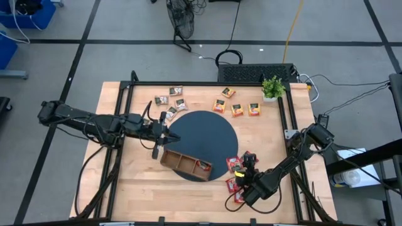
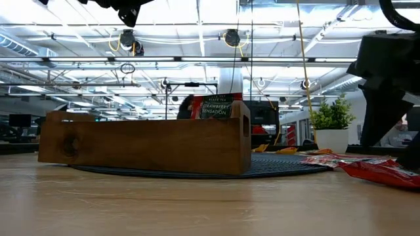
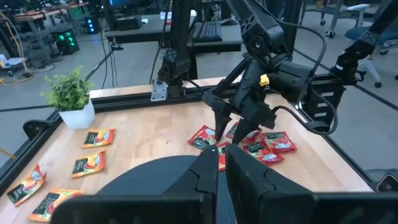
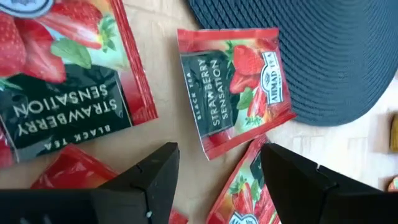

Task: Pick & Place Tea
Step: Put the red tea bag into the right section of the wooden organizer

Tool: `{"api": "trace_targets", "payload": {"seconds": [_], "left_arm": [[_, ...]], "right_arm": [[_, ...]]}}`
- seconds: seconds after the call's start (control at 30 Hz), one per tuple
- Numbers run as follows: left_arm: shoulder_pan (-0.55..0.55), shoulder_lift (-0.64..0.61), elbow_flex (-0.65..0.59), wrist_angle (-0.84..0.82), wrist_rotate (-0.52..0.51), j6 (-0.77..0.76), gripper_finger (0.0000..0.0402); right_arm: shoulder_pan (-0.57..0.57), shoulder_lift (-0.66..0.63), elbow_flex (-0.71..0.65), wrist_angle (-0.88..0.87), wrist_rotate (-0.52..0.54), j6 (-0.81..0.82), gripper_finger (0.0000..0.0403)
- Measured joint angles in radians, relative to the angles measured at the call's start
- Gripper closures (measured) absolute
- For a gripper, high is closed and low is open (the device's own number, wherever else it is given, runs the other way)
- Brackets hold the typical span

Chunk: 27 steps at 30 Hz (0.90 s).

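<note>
Several red tea sachets (image 1: 235, 174) lie flat on the wooden table near its front right, one (image 4: 233, 87) lapping onto the dark round mat (image 1: 207, 135). My right gripper (image 4: 214, 180) stands open just above them, fingers slanting down, with nothing between them. A red sachet (image 2: 220, 106) stands upright in one end compartment of the wooden tray (image 1: 185, 164), which rests on the mat's near edge. Orange sachets (image 1: 237, 108) and dark brown sachets (image 1: 169, 100) lie at the far side. My left gripper (image 1: 162, 134) is shut and empty, held above the mat's left edge.
A small green potted plant (image 1: 272, 88) stands at the far right corner. Black frame rails (image 1: 287, 113) run along the table's edges. Bare wood lies in front of the tray and between the two arms.
</note>
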Motion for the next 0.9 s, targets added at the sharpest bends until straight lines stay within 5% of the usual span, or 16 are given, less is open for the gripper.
{"api": "trace_targets", "payload": {"seconds": [0.5, 0.9], "left_arm": [[0.000, 0.000, 0.000, 0.000, 0.000, 0.000, 0.0364], [0.000, 0.000, 0.000, 0.000, -0.001, 0.001, 0.0364]], "right_arm": [[-0.015, -0.002, -0.072, 0.104, 0.064, -0.071, 0.0235], [-0.016, 0.003, -0.075, 0.132, 0.044, -0.085, 0.0380]]}}
